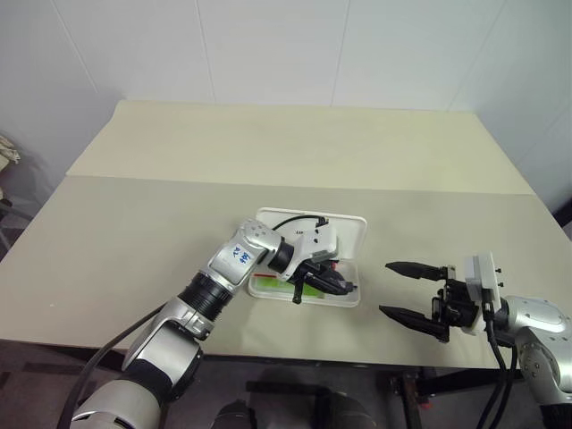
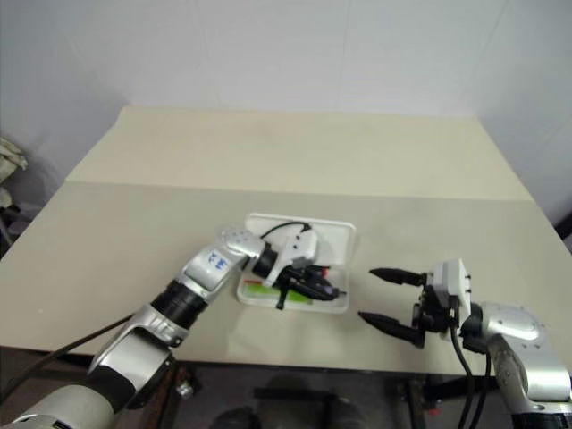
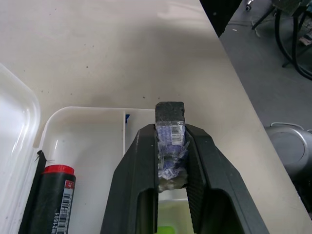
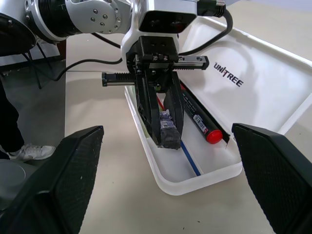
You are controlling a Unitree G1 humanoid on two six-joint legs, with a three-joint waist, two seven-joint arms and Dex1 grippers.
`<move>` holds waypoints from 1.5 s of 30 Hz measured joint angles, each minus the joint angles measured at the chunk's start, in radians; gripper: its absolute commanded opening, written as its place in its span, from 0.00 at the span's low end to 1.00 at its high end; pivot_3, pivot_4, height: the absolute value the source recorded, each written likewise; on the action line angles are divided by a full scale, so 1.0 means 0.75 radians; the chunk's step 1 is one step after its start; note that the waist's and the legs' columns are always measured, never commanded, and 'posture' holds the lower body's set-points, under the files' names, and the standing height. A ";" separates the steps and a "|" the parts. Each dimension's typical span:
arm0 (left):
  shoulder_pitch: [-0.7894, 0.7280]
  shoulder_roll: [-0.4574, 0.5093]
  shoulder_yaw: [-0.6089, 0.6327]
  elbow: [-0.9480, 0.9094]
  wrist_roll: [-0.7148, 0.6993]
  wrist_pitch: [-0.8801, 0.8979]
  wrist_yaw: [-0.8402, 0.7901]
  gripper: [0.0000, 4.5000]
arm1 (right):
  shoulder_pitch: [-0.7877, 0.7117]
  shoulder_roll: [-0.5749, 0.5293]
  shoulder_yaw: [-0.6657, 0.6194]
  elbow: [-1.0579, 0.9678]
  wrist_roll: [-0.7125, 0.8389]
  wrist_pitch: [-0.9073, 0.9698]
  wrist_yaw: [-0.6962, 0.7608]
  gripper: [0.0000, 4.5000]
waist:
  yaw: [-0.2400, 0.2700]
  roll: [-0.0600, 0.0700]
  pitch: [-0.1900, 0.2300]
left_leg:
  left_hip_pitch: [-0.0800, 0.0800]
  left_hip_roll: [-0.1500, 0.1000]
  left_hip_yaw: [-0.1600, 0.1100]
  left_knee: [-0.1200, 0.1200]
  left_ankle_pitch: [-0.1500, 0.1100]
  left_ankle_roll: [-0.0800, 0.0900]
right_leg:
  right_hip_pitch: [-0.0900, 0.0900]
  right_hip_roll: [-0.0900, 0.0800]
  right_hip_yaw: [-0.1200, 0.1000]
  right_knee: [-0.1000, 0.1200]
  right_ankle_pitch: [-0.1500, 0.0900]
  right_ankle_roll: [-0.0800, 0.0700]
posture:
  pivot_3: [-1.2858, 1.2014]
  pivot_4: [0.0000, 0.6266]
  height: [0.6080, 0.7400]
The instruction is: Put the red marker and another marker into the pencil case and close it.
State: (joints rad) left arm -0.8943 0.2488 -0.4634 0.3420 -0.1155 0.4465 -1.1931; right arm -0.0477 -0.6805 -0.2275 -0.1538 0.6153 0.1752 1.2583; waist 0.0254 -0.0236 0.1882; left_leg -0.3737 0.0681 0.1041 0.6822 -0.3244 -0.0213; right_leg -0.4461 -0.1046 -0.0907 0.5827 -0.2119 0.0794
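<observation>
The white pencil case [image 1: 350, 300] lies open on the table, its lid [image 4: 253, 83] flat behind the tray. The red marker [image 4: 202, 124], black with a red end, lies in the tray along the lid side, also seen as the red marker [image 3: 51, 200]. A light-green flat thing [image 1: 302, 289] lies in the tray under my left wrist. My left gripper [image 1: 335, 284] reaches into the tray, shut on a short dark thing with a blue-and-white label [image 3: 169, 139]. My right gripper [image 1: 386, 288] hovers open to the right of the case, holding nothing.
The tan table [image 1: 268, 152] stretches far behind the case, with a seam across it. Its front edge [image 1: 295, 357] runs just below the case. White walls stand behind and to the right.
</observation>
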 measured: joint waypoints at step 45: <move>0.581 0.541 0.881 -0.545 -0.558 -0.083 -0.069 0.44 | -0.406 -0.003 0.135 0.335 -0.076 -0.038 0.138 1.00 | -0.002 0.000 0.000 | 0.005 0.001 0.002 0.000 0.002 -0.002 | 0.001 0.001 0.003 0.007 -0.001 -0.002 | 0.52 0.24 1.00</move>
State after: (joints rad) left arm -0.4585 0.6546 0.1975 -0.0665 -0.5341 0.3842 -1.2448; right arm -0.3521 -0.6827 -0.1264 0.0973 0.5585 0.1468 1.3620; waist 0.0241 -0.0235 0.1883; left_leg -0.3700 0.0686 0.1053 0.6825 -0.3229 -0.0228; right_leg -0.4455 -0.1037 -0.0884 0.5875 -0.2126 0.0781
